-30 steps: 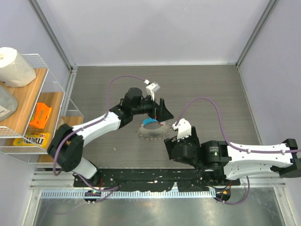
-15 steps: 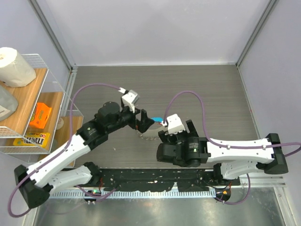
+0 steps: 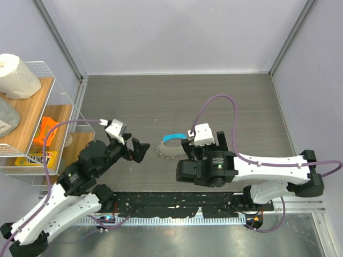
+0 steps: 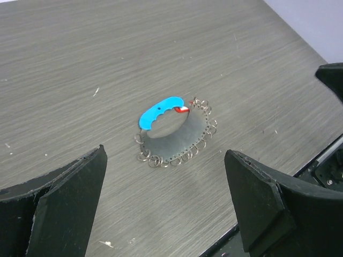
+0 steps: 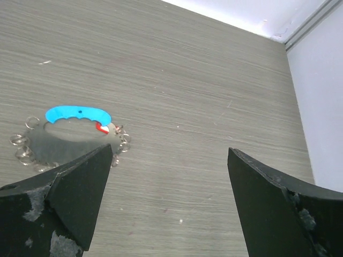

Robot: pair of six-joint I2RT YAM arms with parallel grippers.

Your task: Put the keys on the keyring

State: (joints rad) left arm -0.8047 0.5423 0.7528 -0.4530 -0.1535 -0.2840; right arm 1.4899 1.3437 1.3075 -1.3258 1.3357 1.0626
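Grey wood-grain counter [image 3: 241, 101] carries the keyring [image 3: 170, 150], a silvery curved plate edged with small rings lying flat near the middle, between the two arms; its light-blue crescent tag [image 4: 159, 111] sits on the far side of the plate; the tiny red-headed key [image 4: 182, 109] lies at the tag's right end, touching it (whether it is threaded on the keyring cannot be told). Left pincer [image 3: 136, 151] hangs to the left of the plate, apart from it, its jaws spread wide and holding nothing; right pincer [image 3: 203, 145] hovers just beside the plate's right edge, jaws likewise wide apart and empty; in the right wrist view the key [image 5: 101, 127] shows just above the left finger [image 5: 69, 193].
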